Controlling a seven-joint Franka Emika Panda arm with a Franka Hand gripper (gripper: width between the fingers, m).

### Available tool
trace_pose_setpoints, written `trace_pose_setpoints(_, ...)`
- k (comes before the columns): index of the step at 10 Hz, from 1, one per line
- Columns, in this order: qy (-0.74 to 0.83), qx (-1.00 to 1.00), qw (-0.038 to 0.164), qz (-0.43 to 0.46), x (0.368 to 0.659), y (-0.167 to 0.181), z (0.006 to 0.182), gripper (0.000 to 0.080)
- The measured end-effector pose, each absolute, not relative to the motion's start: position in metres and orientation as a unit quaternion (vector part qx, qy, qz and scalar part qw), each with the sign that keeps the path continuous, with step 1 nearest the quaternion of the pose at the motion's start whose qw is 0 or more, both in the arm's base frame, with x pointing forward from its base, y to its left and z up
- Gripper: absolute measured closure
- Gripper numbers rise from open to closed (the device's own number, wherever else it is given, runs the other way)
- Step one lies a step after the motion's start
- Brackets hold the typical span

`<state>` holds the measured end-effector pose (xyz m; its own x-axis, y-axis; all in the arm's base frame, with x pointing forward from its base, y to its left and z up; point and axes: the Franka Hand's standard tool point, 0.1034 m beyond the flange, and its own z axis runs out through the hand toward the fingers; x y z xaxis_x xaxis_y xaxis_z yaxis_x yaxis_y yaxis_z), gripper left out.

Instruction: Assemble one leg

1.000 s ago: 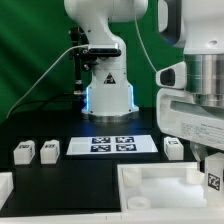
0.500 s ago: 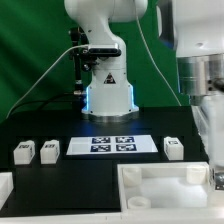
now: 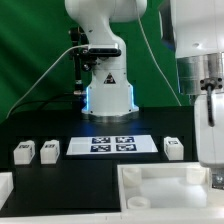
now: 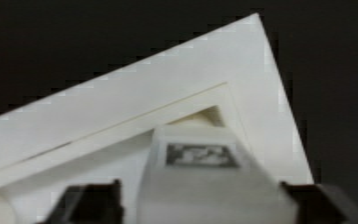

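Now the gripper [image 4: 197, 190] is open around a leg [image 4: 199, 160] over the tray [image 3: 160, 185] corner, lower right — screwing in remains.

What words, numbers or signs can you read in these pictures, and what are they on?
No words or numbers can be read anywhere.
Triangle warning sign on the robot base: its symbol is too small to read.
Black-and-white square tags on the marker board: patterns, not letters.
Tags on the small legs: patterns only, too small.
Tag on the leg between the pincer fingers, wrist view: blurred pattern, unreadable.
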<state>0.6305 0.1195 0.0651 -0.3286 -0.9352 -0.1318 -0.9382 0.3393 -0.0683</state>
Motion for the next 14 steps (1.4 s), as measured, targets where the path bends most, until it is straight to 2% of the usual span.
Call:
trace_pose_setpoints(1,0.814,-0.577,0.074,0.010,0.6302,0.1206,0.0648,0.0210)
trace_pose_setpoints(2,0.760,-0.646,0.074,0.004,0.6293,0.1242,0.0645,0.0210)
trace_pose_setpoints(3,0.683,-0.726,0.074,-0.003,0.6282,0.1263,0.0637,0.0161)
trace_pose_setpoints(8,0.456,-0.887,0.067,-0.022,0.6281,0.1248,0.0630,0.0150)
trace_pose_setpoints(9,0.331,-0.942,0.042,-0.023,0.6285,0.1225,0.0630,0.0150)
trace_pose_setpoints(10,0.253,-0.967,0.031,-0.030,0.6343,0.1209,0.0645,0.0150)
trace_pose_setpoints(11,0.262,-0.964,0.032,-0.031,0.6336,0.1203,0.0638,0.0150)
trace_pose_setpoints(13,0.286,-0.957,0.032,-0.030,0.6334,0.1202,0.0634,0.0177)
trace_pose_setpoints(14,0.318,-0.947,0.034,-0.028,0.6333,0.1207,0.0634,0.0354)
